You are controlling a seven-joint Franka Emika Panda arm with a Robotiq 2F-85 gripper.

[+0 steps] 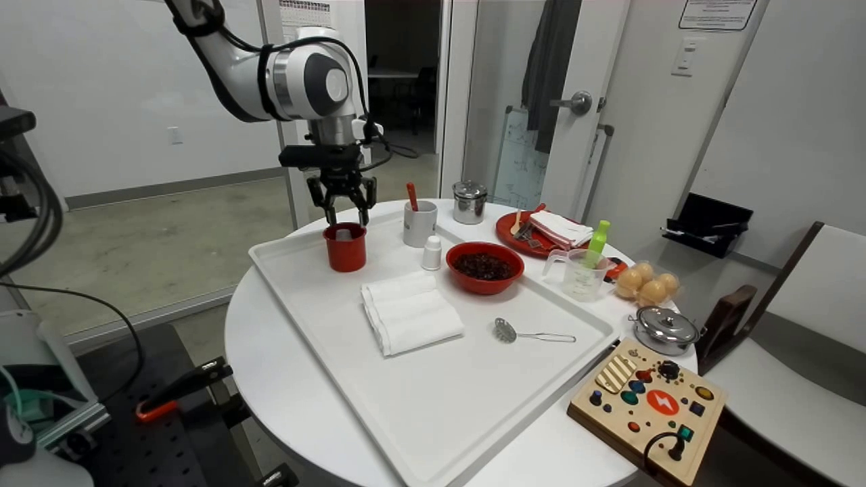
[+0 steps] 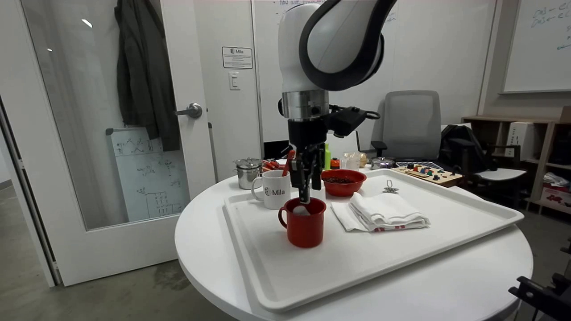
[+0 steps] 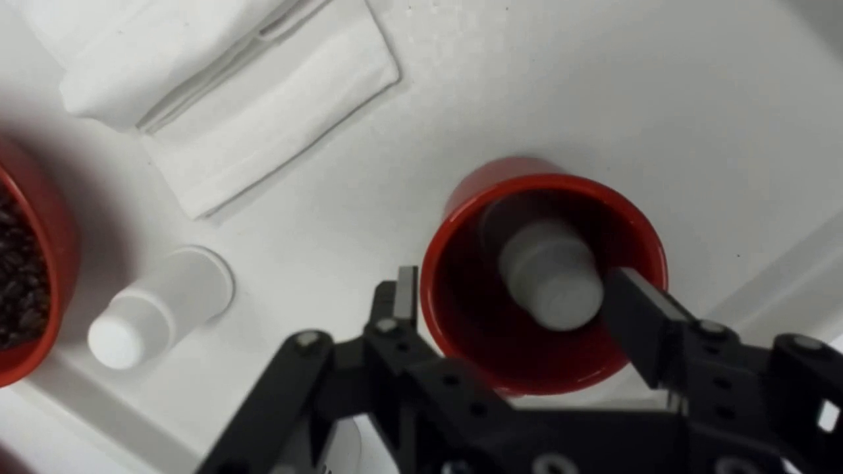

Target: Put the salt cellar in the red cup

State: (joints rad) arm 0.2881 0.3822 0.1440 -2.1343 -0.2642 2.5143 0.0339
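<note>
The salt cellar, a small greyish cylinder, is inside the red cup; its top shows in both exterior views (image 1: 344,235) (image 2: 301,210) and in the wrist view (image 3: 552,273). It leans a little in the cup. The red cup (image 1: 346,256) (image 2: 305,229) (image 3: 495,174) stands upright on the white tray (image 1: 433,412). My gripper (image 1: 348,222) (image 3: 510,278) is over the cup with its fingers spread and nothing between them that it grips. In the wrist view one finger appears over the cup's opening close to the cellar, the other just outside the rim.
A white shaker (image 1: 431,253) (image 3: 164,306), a mug (image 1: 419,226) (image 2: 273,189) with a red handle in it, and a red bowl (image 1: 480,287) of dark beans stand near the cup. A folded white cloth (image 1: 413,314) and a strainer spoon (image 1: 534,335) lie on the tray.
</note>
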